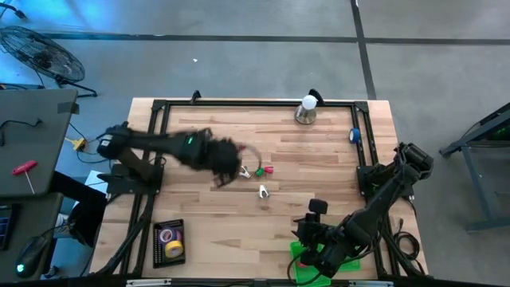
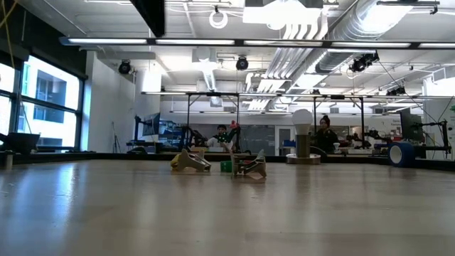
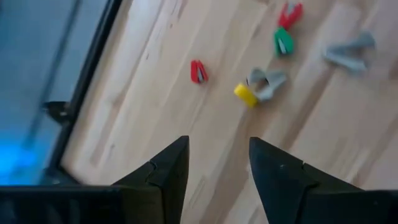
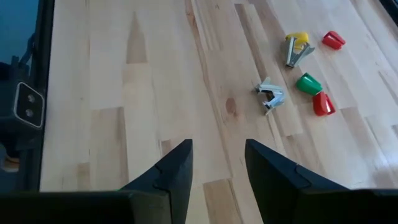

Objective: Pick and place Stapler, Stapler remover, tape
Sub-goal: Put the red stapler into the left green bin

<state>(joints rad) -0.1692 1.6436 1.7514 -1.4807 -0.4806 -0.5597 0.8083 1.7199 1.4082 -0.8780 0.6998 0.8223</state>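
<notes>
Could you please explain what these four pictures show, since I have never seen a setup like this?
Two dark robot arms work at a wooden table. One camera looks straight down, one sits at table height, and one rides on each wrist. From above, the left gripper hangs over mid-table and the right gripper waits at the near edge. Both stand open and hold nothing. On the wood lie small staple removers, some with red, green or yellow parts, tape rolls in a black tray, a blue roll and a bulb.
</notes>
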